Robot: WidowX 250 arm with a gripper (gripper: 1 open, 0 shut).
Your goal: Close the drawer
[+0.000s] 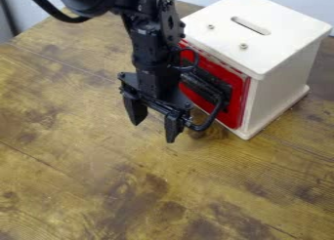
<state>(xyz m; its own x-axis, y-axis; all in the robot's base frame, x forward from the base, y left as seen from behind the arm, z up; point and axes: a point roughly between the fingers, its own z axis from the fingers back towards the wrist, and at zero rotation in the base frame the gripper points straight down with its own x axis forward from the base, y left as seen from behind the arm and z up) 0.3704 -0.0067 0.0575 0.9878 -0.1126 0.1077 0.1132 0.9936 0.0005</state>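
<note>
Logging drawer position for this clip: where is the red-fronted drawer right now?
In the camera view, the drawer is right of centre, in the cream-white casing, just right of the gripper.

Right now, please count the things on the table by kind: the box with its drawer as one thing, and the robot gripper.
Box with drawer: 1
Gripper: 1
Total: 2
</note>
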